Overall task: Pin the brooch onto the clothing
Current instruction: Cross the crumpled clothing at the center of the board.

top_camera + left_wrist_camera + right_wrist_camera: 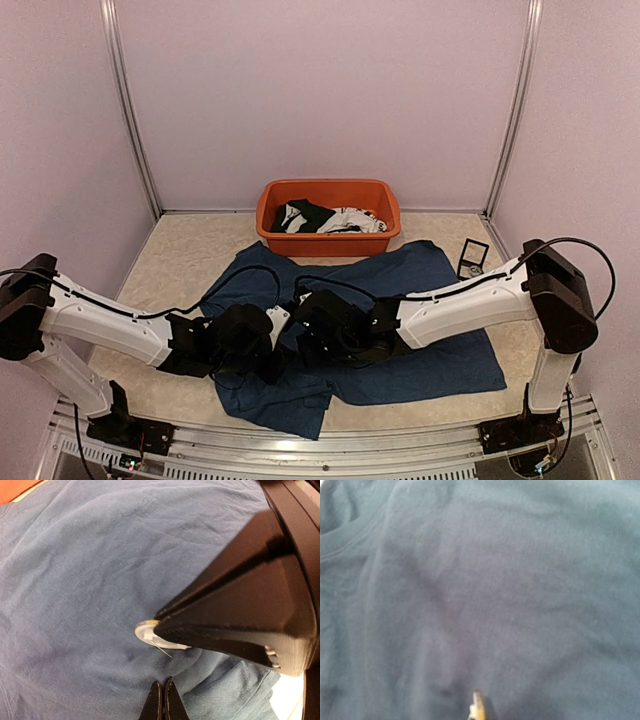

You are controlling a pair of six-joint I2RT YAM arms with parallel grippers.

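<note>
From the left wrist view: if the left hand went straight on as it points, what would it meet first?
Most likely the brooch, its pin facing the left hand, gripped at the right hand's tip over the navy T-shirt. Depth is unclear; fabric might come first.

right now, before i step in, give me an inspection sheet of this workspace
surface: beige table, largely covered by the shirt
job's things: navy T-shirt spread out; round brooch against it, pin exposed
clutter: orange tub holding black and white garments; small black-framed item far right
pincers: left pincer shut, low over the shirt; right pincer apparently shut on the brooch
cables: black cables looping over both arms
surroundings: pale walls, metal corner posts
</note>
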